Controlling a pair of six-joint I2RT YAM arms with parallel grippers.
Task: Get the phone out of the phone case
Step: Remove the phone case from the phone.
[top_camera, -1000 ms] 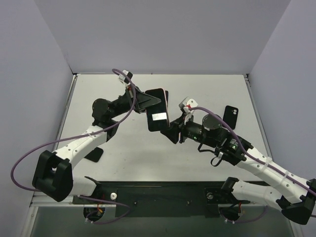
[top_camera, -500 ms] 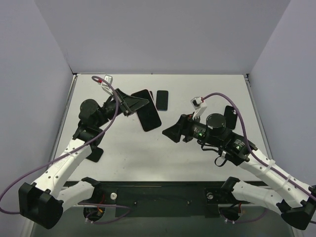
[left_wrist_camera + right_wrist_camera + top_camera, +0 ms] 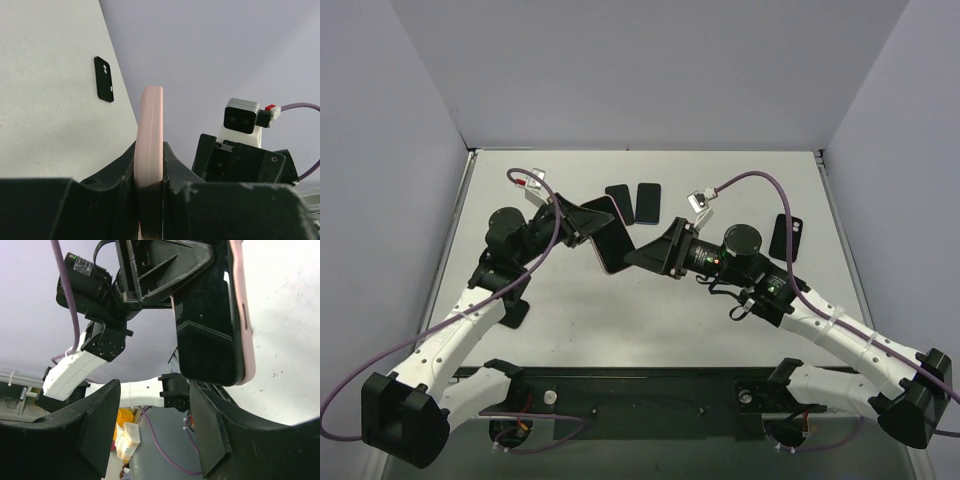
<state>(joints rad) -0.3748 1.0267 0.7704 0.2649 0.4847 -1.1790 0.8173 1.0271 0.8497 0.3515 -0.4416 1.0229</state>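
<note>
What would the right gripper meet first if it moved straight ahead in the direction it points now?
Most likely the phone in its pink phone case, held by the left gripper just ahead of the right gripper and its open jaws. The exact gap is unclear.

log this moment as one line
left gripper: shut on pink phone case | right gripper: open by its free end | phone: in case, off table
</note>
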